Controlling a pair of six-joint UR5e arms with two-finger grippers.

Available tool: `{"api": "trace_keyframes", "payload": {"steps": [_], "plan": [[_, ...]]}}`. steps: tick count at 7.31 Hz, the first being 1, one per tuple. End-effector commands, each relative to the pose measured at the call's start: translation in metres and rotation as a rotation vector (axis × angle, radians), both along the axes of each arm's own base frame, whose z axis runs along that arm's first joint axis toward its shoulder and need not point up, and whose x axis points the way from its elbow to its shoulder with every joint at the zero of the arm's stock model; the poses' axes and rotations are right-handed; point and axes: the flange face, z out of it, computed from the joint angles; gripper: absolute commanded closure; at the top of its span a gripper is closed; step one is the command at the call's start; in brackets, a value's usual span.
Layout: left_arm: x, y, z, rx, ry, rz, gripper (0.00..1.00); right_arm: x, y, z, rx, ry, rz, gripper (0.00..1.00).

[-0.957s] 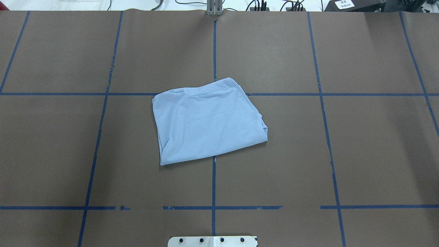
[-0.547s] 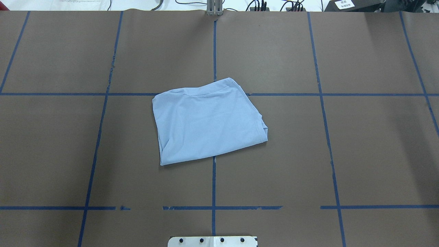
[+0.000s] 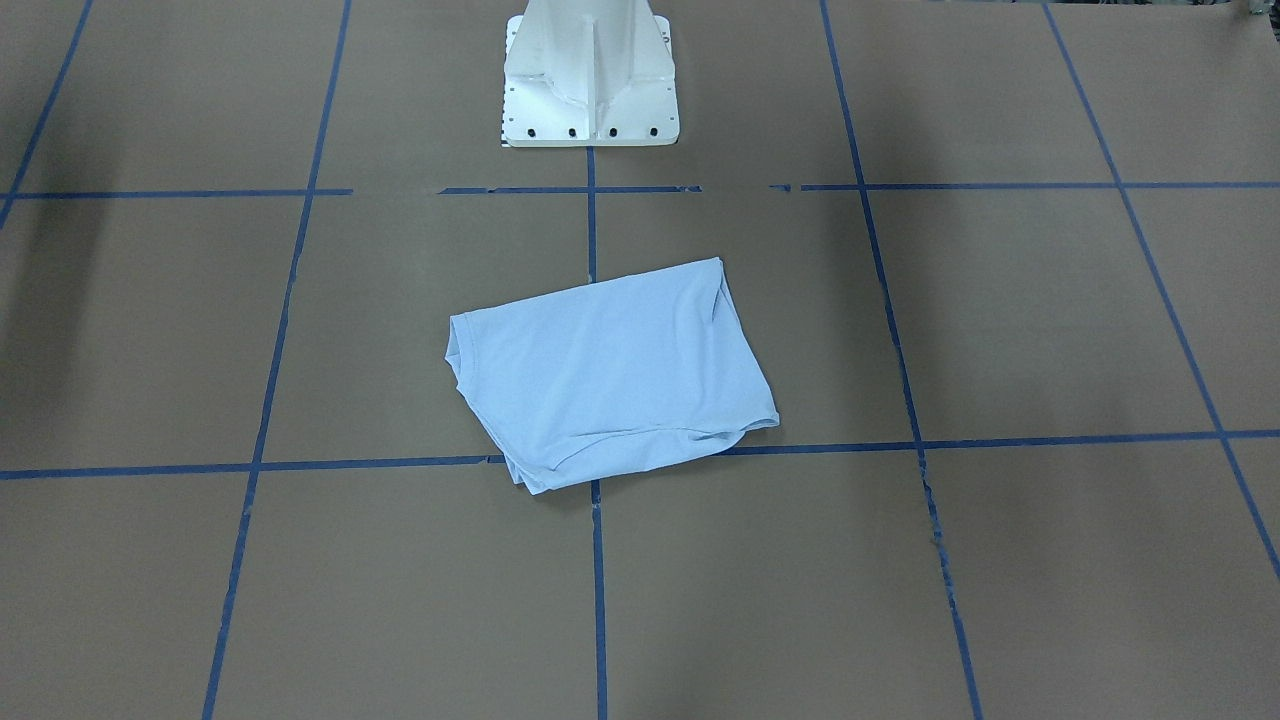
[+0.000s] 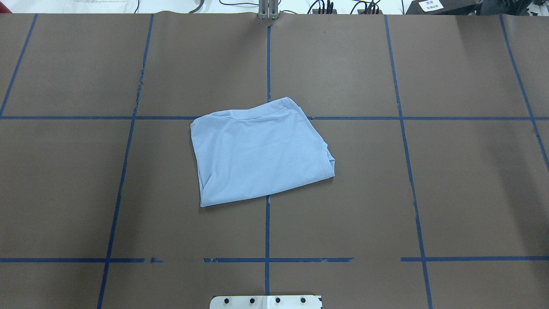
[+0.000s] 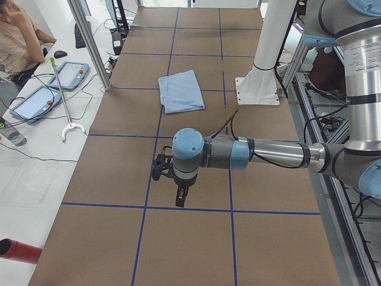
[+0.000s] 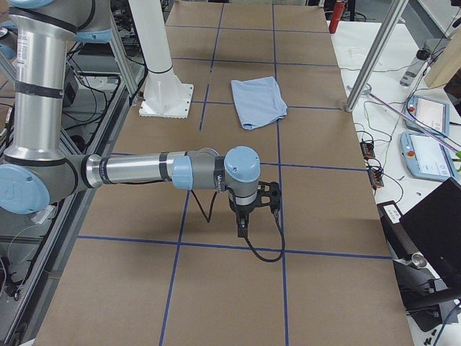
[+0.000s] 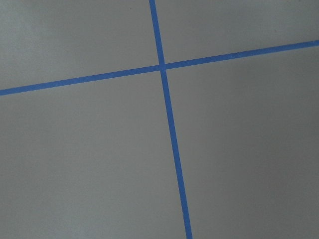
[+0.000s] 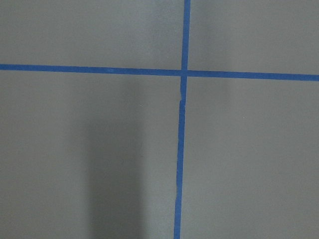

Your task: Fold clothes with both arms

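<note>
At the middle of the table (image 4: pixel 364 193) you see the light blue T-shirt (image 4: pixel 261 152), folded flat across the blue tape lines (image 4: pixel 267 231). Your left arm (image 5: pixel 274 156) and right arm (image 6: pixel 137 170) reach out level over opposite table ends, well apart from it. The left gripper (image 5: pixel 179 199) and right gripper (image 6: pixel 242 227) point down, and you cannot tell whether either is parted or clenched.

left gripper (image 5: pixel 180 201): fingers (image 5: pixel 179 196), spacing can't be told | right gripper (image 6: pixel 242 231): same | pedestal (image 3: pixel 590 80): top cut off
</note>
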Motion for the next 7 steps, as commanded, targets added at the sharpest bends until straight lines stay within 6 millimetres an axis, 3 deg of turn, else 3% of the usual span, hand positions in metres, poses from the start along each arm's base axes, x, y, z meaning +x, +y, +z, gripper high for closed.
{"api": "trace_keyframes", "payload": {"steps": [1,7], "plan": [[0.0,0.0,0.0006,0.0,0.0,0.0,0.0,0.0003,-0.0002,-0.0001,0.013,0.002,-0.003,0.0],[-0.0002,-0.0003,-0.001,0.006,-0.003,0.0,0.0,-0.0008,-0.0003,-0.0022,0.025,-0.005,0.004,0.0]]}}
